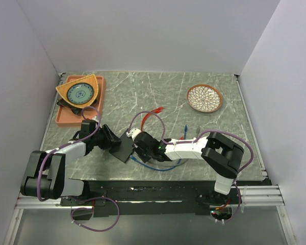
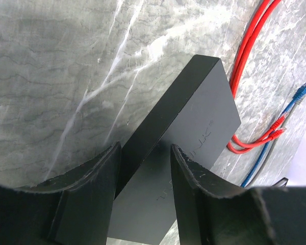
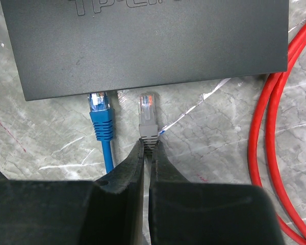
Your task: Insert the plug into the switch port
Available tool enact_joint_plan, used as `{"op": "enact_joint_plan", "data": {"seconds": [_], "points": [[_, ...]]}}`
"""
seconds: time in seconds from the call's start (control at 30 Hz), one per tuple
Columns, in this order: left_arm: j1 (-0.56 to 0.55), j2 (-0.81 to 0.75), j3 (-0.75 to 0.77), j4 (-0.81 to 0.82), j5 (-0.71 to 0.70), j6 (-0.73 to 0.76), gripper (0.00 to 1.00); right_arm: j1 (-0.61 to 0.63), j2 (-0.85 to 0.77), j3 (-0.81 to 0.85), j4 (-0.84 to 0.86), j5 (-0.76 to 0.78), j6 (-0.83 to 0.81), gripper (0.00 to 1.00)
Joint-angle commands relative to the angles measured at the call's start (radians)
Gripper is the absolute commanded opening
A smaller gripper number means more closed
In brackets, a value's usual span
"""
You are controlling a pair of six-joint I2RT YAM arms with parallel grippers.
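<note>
The flat black switch box (image 3: 143, 46) lies across the top of the right wrist view; its ports face down along the near edge and are hidden under it. My right gripper (image 3: 148, 144) is shut on the ribbed boot of a grey plug (image 3: 148, 109), whose clear tip points at the box edge and stops just short of it. A blue plug (image 3: 100, 115) sits to its left with its tip at the same edge. My left gripper (image 2: 145, 153) straddles the box (image 2: 188, 127), one finger on each side of its edge. From above, both grippers, left (image 1: 111, 139) and right (image 1: 141, 144), meet at the box (image 1: 123, 148).
A red cable (image 3: 265, 143) loops right of the box and also shows from above (image 1: 152, 113). A blue cable (image 1: 158, 164) curls near the right arm. An orange tray (image 1: 66, 116) with a yellow dish (image 1: 79, 91) stands at the back left. A patterned bowl (image 1: 204, 98) stands at the back right.
</note>
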State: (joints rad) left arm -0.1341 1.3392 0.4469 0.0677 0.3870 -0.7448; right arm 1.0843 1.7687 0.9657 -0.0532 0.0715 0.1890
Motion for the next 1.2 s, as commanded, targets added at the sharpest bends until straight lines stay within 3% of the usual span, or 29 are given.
{"op": "enact_joint_plan", "data": {"seconds": [0.0, 0.6, 1.17], "points": [[-0.004, 0.021, -0.005, -0.022, 0.009, 0.019, 0.50, 0.014, -0.002, 0.038, 0.032, 0.011, 0.007, 0.00], [-0.004, 0.032, -0.010, -0.009, 0.015, 0.022, 0.49, 0.020, -0.064, 0.031, 0.044, 0.045, -0.010, 0.00], [-0.004, 0.011, -0.020, 0.015, 0.050, 0.015, 0.48, 0.019, 0.014, 0.085, 0.049, 0.013, -0.028, 0.00]]}}
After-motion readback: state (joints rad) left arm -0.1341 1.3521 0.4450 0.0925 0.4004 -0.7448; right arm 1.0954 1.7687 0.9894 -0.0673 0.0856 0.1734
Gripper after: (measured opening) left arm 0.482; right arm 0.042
